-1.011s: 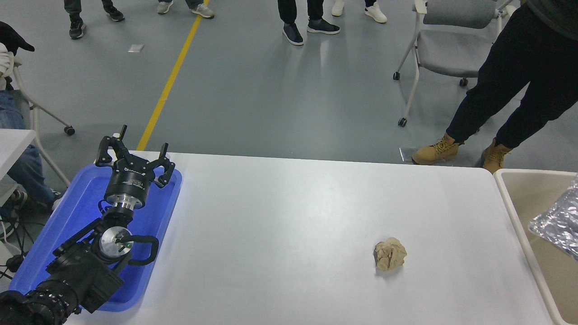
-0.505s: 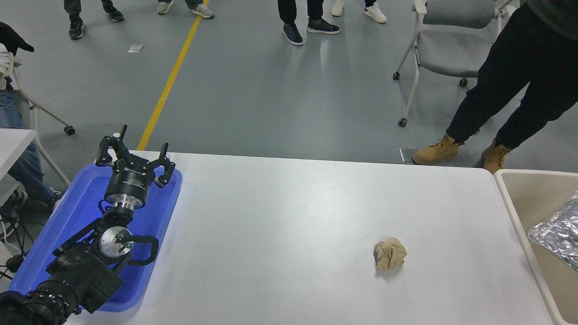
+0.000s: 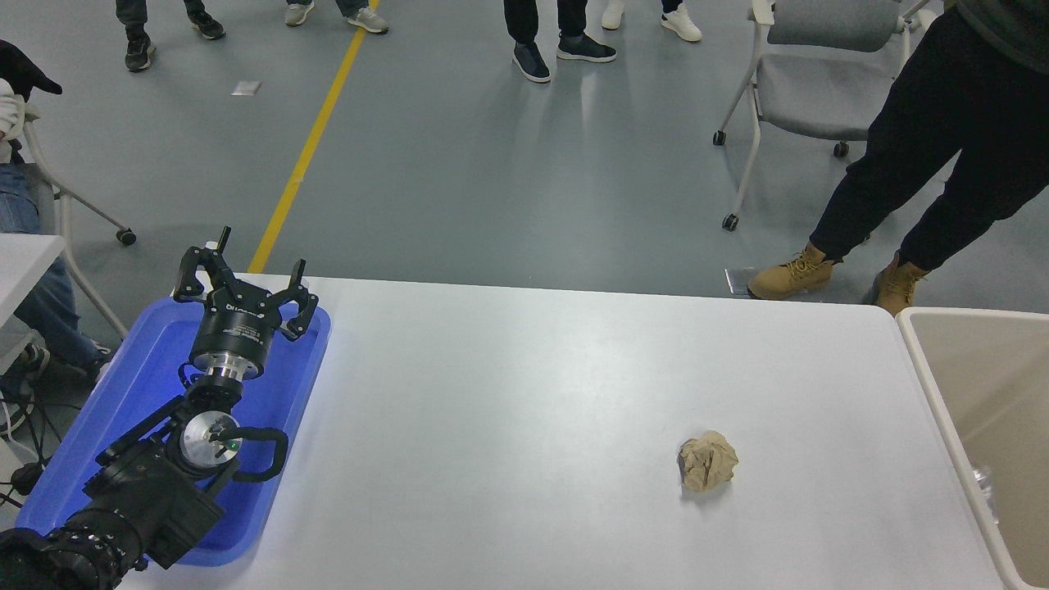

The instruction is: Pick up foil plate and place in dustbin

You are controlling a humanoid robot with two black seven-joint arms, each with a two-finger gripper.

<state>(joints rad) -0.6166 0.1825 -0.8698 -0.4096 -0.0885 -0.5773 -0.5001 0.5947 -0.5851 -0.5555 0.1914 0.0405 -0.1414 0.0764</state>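
Right now the foil plate isn't clearly visible anywhere: only a small shiny glint (image 3: 983,483) shows low inside the dustbin (image 3: 926,360), close to its near-left wall, and it's too small to say for sure that it's the plate. The dustbin, beige w/ a pale rounded rim, stands just past the table's right edge, cut off by the picture's right side; its inner walls look plain. Left gripper (image 3: 243,287) is parked over the far end of a blue tray (image 3: 123,393) at the table's left edge, fingers spread apart and holding nothing; its black arm (image 3: 156,483) runs back toward the near-left corner, lying above the tray. Right gripper and arm are out of view, so nothing can be said of those jaws. On the white table (image 3: 524,393) a crumpled tan paper ball (image 3: 707,461) sits toward the near-right part, well apart from the tray and a fair way short of the dustbin's rim. Beyond the table's far edge is grey floor w/ a yellow line (image 3: 307,147) running away from the tray's side. A person in dark trousers and tan boots (image 3: 791,273) stands near the far-right corner, beside a grey wheeled chair (image 3: 819,82). More legs and shoes (image 3: 557,49) show at the picture's top, and part of another chair (image 3: 74,205) and a seated person's jeans at the left edge.
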